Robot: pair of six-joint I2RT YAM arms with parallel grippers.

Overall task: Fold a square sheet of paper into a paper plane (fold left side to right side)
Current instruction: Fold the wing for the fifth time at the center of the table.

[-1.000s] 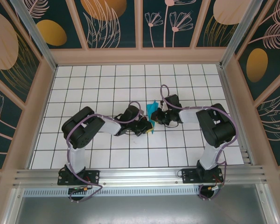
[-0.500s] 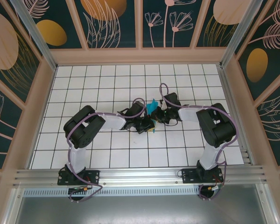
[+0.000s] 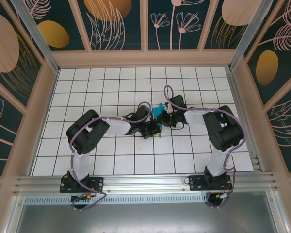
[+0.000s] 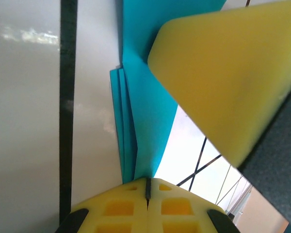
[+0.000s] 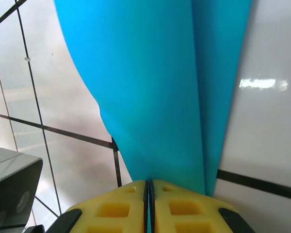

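Pinching the square sheet of paper (image 3: 159, 112) from two sides at the middle of the surface (image 3: 87, 97). Left gripper (image 3: 156, 130) has its pads pressed together on the stacked teal layers; the left wrist view shows several edges running into the closed seam. Right gripper (image 3: 165, 119) is also pressed together, nipping a broad teal flap. The sheet is already a narrow creased wedge, partly stood up off the surface. We can't tell if its lower edge touches.

We read the hold like this: the left grip anchors the layered edge so the folds don't fan out, and the right grip has the free flap ready to carry across. One of the right gripper's fingers (image 4: 223, 82) sits close over the paper, so both grips crowd one small patch. Thin paper, so we'd avoid pulling the grips apart.
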